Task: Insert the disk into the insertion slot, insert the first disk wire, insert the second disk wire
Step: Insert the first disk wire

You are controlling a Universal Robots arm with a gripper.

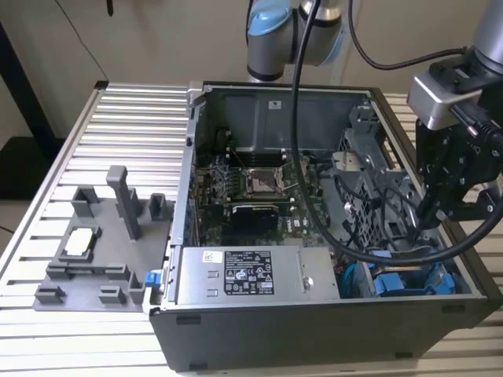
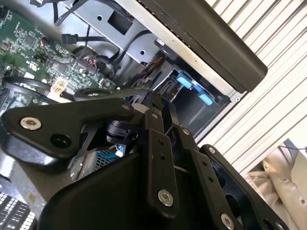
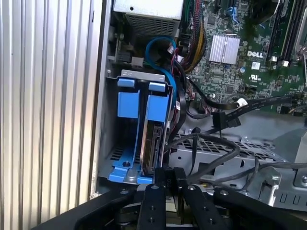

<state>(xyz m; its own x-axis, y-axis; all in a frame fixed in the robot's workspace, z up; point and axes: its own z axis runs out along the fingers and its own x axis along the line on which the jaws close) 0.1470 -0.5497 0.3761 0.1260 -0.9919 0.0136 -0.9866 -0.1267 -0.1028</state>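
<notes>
Exterior view shows an open computer case (image 1: 259, 345) lying on a slatted metal worktop (image 1: 118, 118). The end effector (image 1: 432, 216) hangs over the case's near corner on the exterior view's right, just above the blue parts of the drive cage. A grey fixture (image 1: 94, 251) sits on the worktop well to the exterior view's left.

In the first wrist view the disk (image 3: 152, 143) stands on edge in its blue frame inside the insertion slot (image 3: 144, 75), with a second blue carrier (image 3: 127, 103) just beside it. The end effector (image 3: 169, 173) is close to the disk's exposed end (touching or not, I cannot tell). It is nearly closed, most likely pinching something. Loose black cables (image 3: 225, 115) run across the cage beside it, in front of the green motherboard (image 3: 249, 52).
</notes>
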